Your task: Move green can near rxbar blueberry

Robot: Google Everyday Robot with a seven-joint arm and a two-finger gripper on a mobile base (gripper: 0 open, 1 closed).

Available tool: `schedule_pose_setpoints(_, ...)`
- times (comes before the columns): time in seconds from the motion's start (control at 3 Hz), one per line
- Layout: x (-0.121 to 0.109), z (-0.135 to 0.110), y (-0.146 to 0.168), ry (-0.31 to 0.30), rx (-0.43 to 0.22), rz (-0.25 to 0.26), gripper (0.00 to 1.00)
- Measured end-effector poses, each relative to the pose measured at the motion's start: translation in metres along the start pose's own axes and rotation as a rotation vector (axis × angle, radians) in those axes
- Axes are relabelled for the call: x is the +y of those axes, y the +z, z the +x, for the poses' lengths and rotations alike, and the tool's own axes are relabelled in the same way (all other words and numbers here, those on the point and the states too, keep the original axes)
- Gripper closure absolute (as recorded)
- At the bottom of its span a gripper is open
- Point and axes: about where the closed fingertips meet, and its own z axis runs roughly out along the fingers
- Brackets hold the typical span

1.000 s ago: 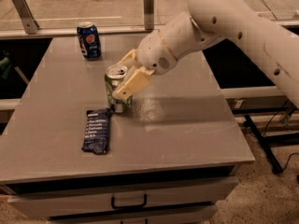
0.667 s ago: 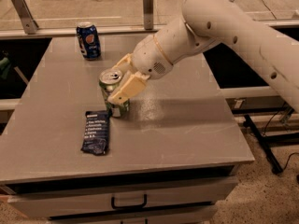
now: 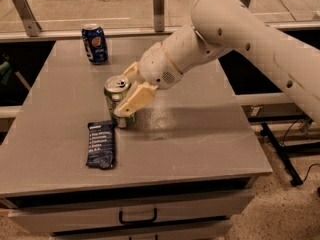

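The green can point(image 3: 114, 95) stands upright on the grey table point(image 3: 190, 144), its silver top with pull tab showing. My gripper point(image 3: 128, 94) is opening around the can, one cream finger point(image 3: 134, 100) across its front right side and the other behind it. The rxbar blueberry point(image 3: 101, 144), a flat dark navy wrapper with pale text, lies just in front and slightly left of the can, its top corner touching the can. The white arm reaches in from the upper right.
A dark blue Pepsi can point(image 3: 94, 43) stands upright at the table's back left. A railing with metal posts point(image 3: 158, 3) runs behind the table. A drawer with a handle point(image 3: 137, 217) sits below the front edge. Floor and a dark frame lie to the right.
The gripper has carried the green can a little to the left and toward the front, closer to the navy bar. The bar has moved slightly toward the front and left, and the Pepsi can has not moved.
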Motion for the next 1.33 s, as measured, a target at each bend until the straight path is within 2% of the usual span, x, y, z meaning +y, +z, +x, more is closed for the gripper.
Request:
schedule_pose_setpoints(0.33, -0.004, 0.002, 0.002, -0.004, 0.001, 0.001, 0.00)
schedule_pose_setpoints(0.67, -0.006, 0.003, 0.001, -0.003, 0.003, 0.009, 0.00)
schedule_pose_setpoints(1.0, -0.017, 0.009, -0.016, 0.005, 0.014, 0.057, 0.00)
schedule_pose_setpoints(1.33, -0.042, 0.020, -0.073, 0.012, 0.051, 0.197, 0.00)
